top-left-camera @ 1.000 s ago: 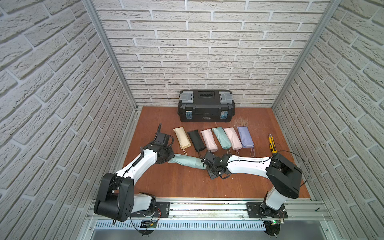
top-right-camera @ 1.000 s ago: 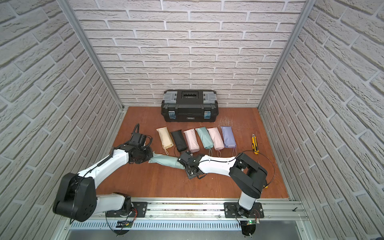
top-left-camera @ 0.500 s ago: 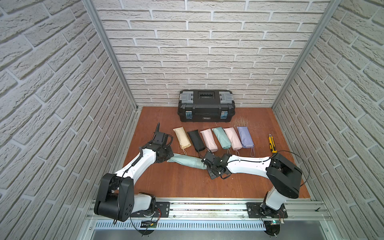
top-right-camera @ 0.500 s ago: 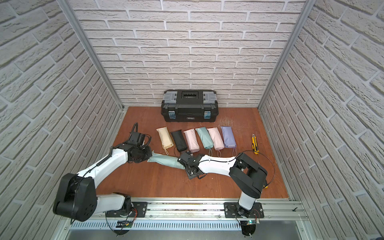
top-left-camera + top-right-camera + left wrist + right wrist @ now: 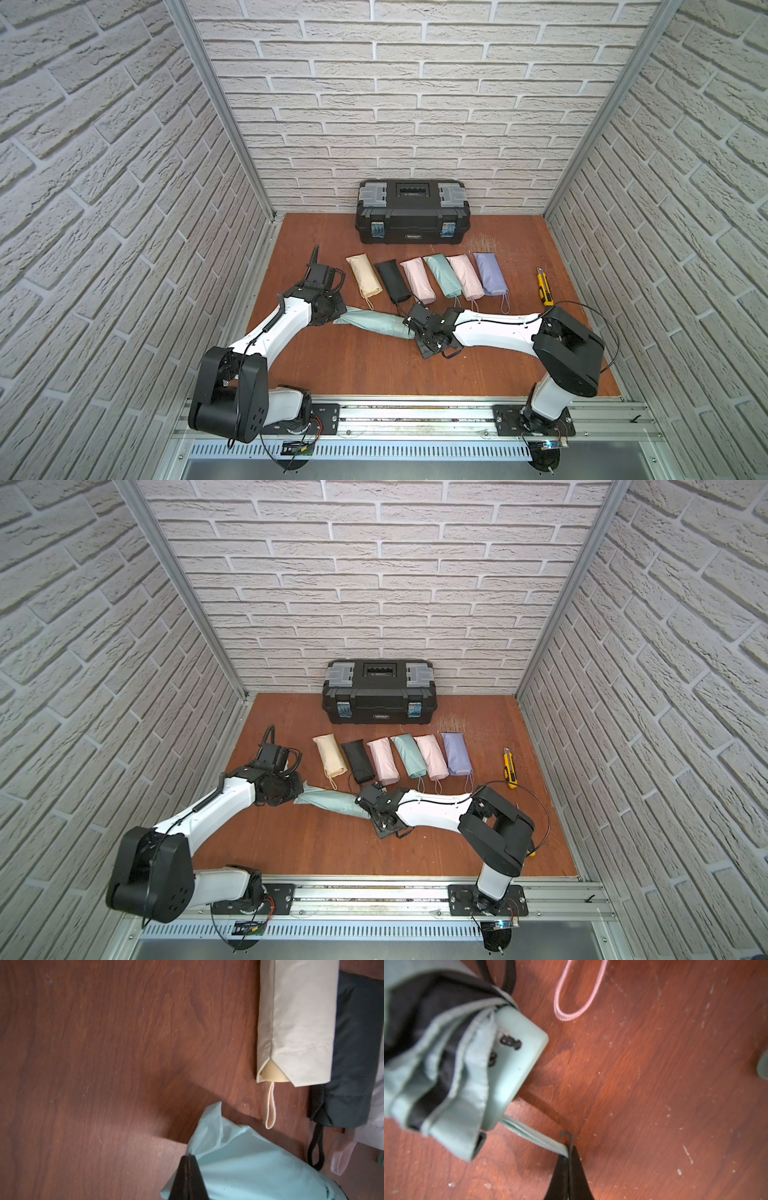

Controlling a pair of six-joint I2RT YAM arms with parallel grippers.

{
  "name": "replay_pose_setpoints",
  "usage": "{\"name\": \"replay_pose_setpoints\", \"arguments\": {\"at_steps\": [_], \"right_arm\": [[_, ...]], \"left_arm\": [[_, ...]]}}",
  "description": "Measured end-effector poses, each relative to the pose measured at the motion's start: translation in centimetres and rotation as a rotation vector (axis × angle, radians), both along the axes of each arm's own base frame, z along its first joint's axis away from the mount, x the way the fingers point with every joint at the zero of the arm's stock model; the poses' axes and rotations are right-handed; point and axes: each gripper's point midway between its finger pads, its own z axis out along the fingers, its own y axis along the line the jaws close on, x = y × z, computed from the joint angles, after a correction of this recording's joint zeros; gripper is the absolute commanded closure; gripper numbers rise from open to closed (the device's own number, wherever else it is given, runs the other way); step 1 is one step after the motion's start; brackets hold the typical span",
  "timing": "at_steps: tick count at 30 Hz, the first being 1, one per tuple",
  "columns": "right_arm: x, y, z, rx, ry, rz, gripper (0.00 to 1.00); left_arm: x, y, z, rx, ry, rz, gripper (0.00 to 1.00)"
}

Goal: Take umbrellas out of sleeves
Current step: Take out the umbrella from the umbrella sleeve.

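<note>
The mint sleeve (image 5: 370, 322) edged leftward; mint umbrella (image 5: 471, 1068) handle exposed.

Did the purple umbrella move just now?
No. The purple umbrella lies just as before, same gap to the yellow cutter beside it.

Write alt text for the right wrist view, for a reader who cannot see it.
The right claw is shut on the taut mint wrist loop of a mint umbrella, whose blocky handle and rumpled, black-lined fabric fill much of the frame. A pink loop lies apart on the scuffed wooden table.
</note>
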Motion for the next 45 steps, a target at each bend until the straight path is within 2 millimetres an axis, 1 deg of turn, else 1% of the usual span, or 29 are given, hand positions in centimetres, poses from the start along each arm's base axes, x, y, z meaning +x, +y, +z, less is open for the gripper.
{"name": "replay_pose_setpoints", "arguments": {"at_steps": [21, 45], "right_arm": [[-0.4, -1.4, 0.0, -0.048, 0.001, -0.023, 0.97], [-0.6, -1.9, 0.0, -0.064, 0.002, -0.027, 0.97]], "left_arm": [[0.3, 1.3, 0.3, 0.017, -0.015, 0.035, 1.0], [0.1, 2.3, 0.7, 0.042, -0.022, 0.046, 1.0]]}}
